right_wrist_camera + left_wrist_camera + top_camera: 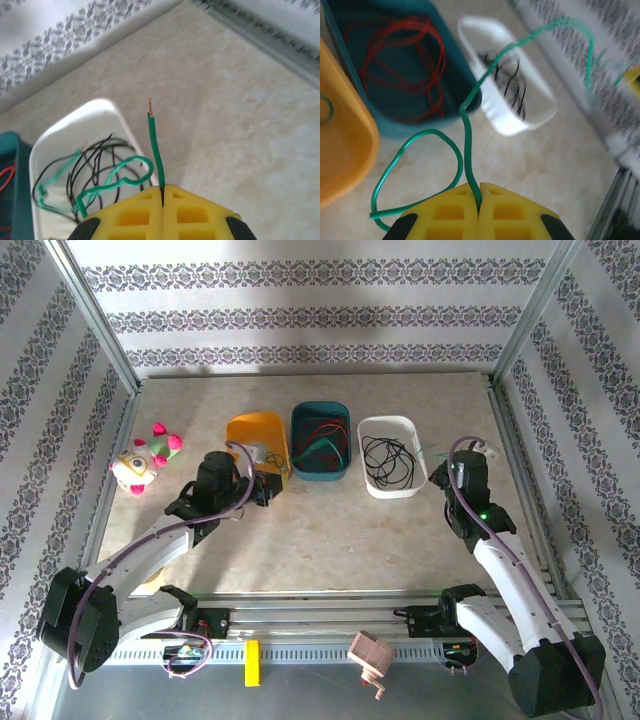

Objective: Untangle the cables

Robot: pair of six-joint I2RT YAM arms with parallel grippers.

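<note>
A green cable point(466, 131) runs from between my left gripper's point(479, 196) shut yellow fingers, loops once beside them, and arcs over the white tray point(540, 107) towards the far side. My right gripper point(162, 190) is shut on the green cable point(155, 145) near its end, the bare copper tip sticking up past the fingers. Red cables point(405, 65) lie coiled in the teal tray point(395, 127). Black cables point(95, 157) lie in the white tray point(107, 107). Seen from above, the left gripper point(268, 486) is in front of the orange tray point(258, 432) and the right gripper point(438, 477) is beside the white tray point(388, 488).
A plush toy point(145, 458) sits at the left of the table. The three trays stand in a row at the back centre. Metal frame rails point(530, 490) border the right side. A small wooden piece point(368, 655) and a yellow block point(252, 662) rest on the front rail.
</note>
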